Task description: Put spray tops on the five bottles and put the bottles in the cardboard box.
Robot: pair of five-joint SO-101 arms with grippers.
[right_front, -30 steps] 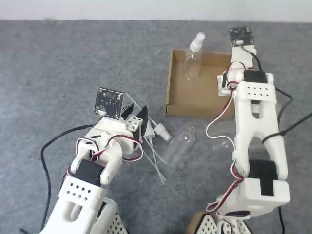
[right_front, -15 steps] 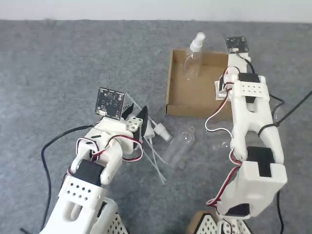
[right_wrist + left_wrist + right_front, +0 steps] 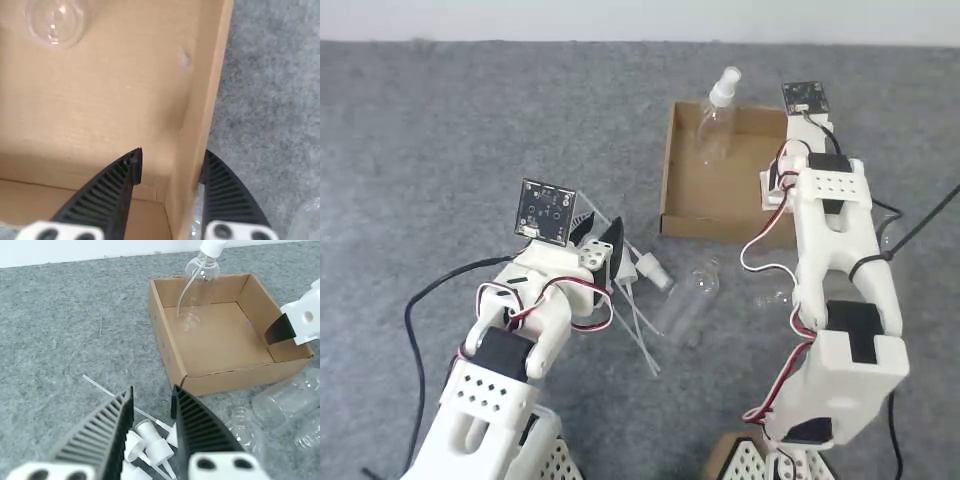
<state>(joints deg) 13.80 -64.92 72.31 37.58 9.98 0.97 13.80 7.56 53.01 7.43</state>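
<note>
The right pincer [image 3: 172,155] stands open astride the cardboard box [image 3: 210,65] side wall, one finger inside. The left pincer [image 3: 152,390], also open, hangs directly above the spray tops [image 3: 150,441] lying on the tabletop [image 3: 75,315].

Your table [image 3: 440,130] is covered edge to edge in rough grey felt-like fabric, evenly lit, with only soft shadows. Along its far edge you see a plain pale wall [image 3: 570,18].
</note>
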